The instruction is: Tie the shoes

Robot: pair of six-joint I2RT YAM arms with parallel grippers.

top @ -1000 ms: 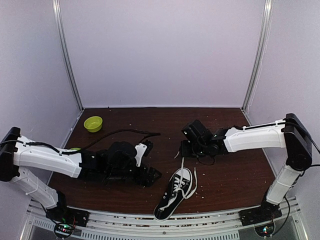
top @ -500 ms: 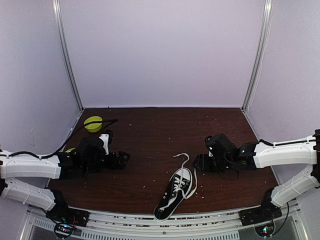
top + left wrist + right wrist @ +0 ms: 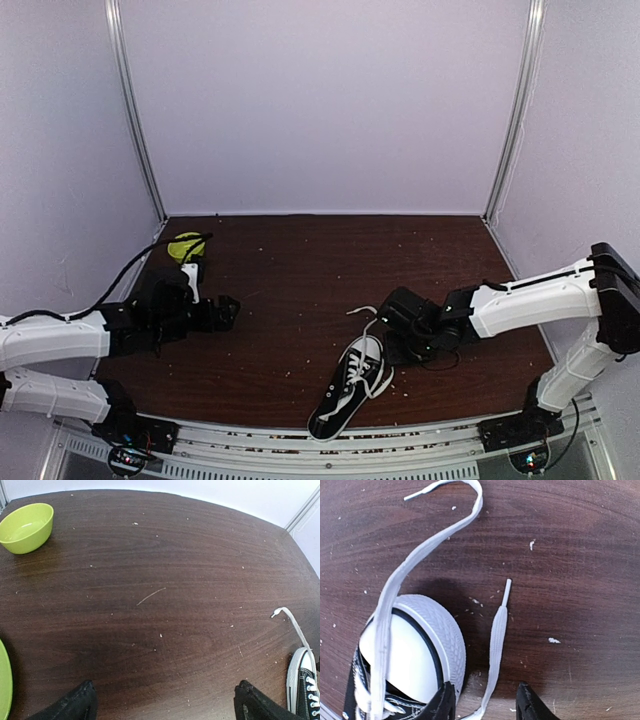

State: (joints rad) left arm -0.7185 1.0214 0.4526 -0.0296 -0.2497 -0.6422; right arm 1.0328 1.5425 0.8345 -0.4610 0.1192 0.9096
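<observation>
The black sneaker (image 3: 350, 385) with a white toe cap (image 3: 405, 650) lies near the table's front edge, toe pointing away from me. One white lace (image 3: 432, 542) curls off beyond the toe. The other lace (image 3: 496, 645) lies flat on the table just right of the toe. My right gripper (image 3: 485, 707) is open just right of the toe (image 3: 393, 343); its fingers stand either side of that right lace, above it. My left gripper (image 3: 165, 710) is wide open and empty over bare wood, far left of the shoe (image 3: 228, 310). The shoe's toe shows at the left wrist view's right edge (image 3: 301, 682).
A green bowl (image 3: 26, 526) stands at the back left, partly behind the left arm in the top view (image 3: 185, 244). A green plate's edge (image 3: 4, 680) shows at far left. White crumbs dot the brown table (image 3: 300, 270). Walls enclose three sides.
My right gripper swung out to the right, then came back left and down to the shoe's toe. My left arm drew back to the left. One lace went from straight to curled.
</observation>
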